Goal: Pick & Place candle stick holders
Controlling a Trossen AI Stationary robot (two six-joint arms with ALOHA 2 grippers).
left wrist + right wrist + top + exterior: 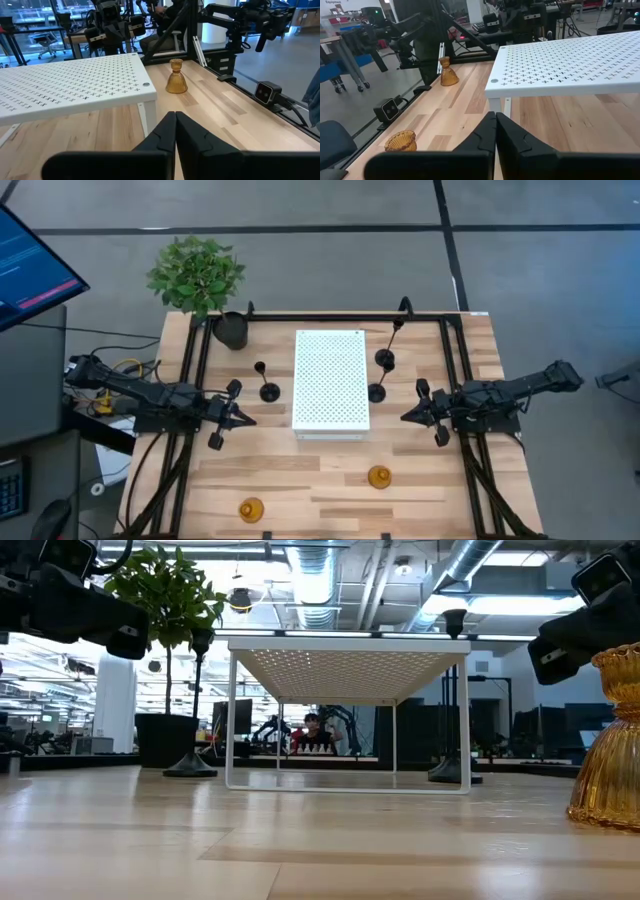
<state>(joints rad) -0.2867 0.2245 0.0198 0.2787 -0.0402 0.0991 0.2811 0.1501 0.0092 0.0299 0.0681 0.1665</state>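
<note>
Candle stick holders: five in all, none held, all standing on the surface (330, 470).
Black holders: one stemmed holder (268, 385) stands just left of the white perforated rack (331, 380); two more (386, 352) and (377, 388) stand just right of it, stems upright.
Amber holders: one (379, 476) sits in front of the rack toward the right; the other (250, 509) sits near the front edge toward the left.
Plant pot: the black pot with green leaves (231, 330) stands at the back left, not part of the job.
Left end effector: (243, 419) hovers left of the rack, pointing toward it, fingers pressed together and empty; the left black holder lies just behind its tip.
Right end effector: (408, 418) hovers right of the rack, pointing inward, fingers likewise closed on nothing; the nearer right-hand black holder lies just behind its tip.
Deciding relation: each arm is closest to the black holder on its own side; the stems stand vertical, so a level side approach with parted fingers looks needed.
</note>
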